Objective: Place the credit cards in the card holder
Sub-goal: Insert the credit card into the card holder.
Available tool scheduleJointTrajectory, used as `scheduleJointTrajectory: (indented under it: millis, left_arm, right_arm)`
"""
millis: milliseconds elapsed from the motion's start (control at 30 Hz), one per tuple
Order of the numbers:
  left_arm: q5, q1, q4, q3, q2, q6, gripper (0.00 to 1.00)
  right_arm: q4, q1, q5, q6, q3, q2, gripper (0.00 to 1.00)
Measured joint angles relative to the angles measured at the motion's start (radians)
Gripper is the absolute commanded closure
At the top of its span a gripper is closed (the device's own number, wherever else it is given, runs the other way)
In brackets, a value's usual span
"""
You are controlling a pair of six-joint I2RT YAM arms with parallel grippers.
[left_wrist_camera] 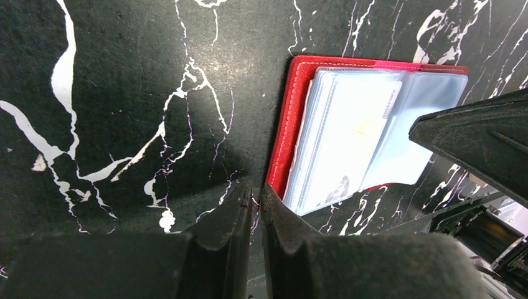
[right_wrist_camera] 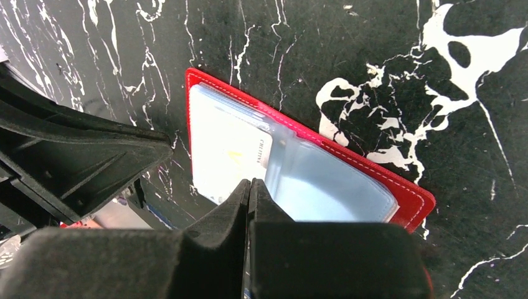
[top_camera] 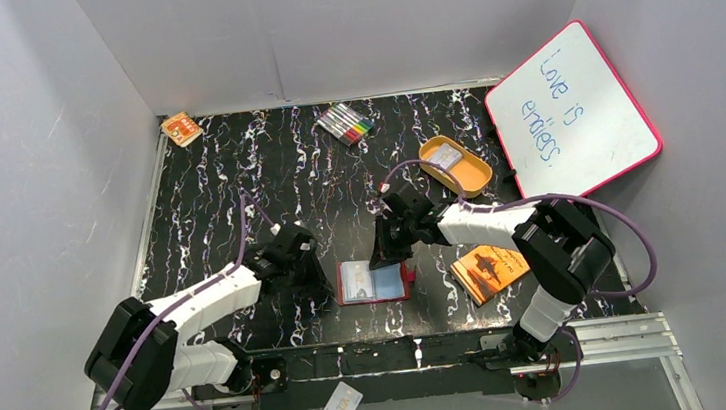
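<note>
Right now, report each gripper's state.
Left gripper: shut, holding nothing.
Right gripper: shut over the dark-red folding leather-look card holder; grip unclear.

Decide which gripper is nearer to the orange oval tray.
Right. The right gripper is at the back edge of the open red card holder, with the orange oval tray a short way behind it. The left gripper sits off the holder's left side, farther away.

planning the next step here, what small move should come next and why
Probably lift the right tool off the open card holder: its jaws are shut, no card between them, one card already sits in a sleeve, and what looks like another card waits in the orange tray.
</note>
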Motion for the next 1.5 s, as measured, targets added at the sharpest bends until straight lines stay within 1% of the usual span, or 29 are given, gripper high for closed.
scheduleJointTrajectory:
  millis: [233, 567, 833, 1500]
  left_arm:
    - [-0.007, 0.0, 0.0, -0.002, 0.026, 0.0, 0.92]
    - [-0.001, 0.0, 0.025, -0.002, 0.058, -0.001, 0.94]
    - [0.034, 0.0, 0.074, -0.001, 0.087, -0.001, 0.95]
    - [0.054, 0.0, 0.092, -0.002, 0.097, -0.001, 0.96]
  right_arm:
    - [-0.022, 0.0, -0.01, -0.011, 0.0, 0.035, 1.0]
    - [-0.032, 0.008, -0.027, -0.023, 0.0, 0.071, 1.0]
    - [-0.033, 0.02, -0.035, -0.023, 0.004, 0.076, 1.0]
    - [-0.047, 0.042, -0.041, -0.024, 0.039, 0.101, 1.0]
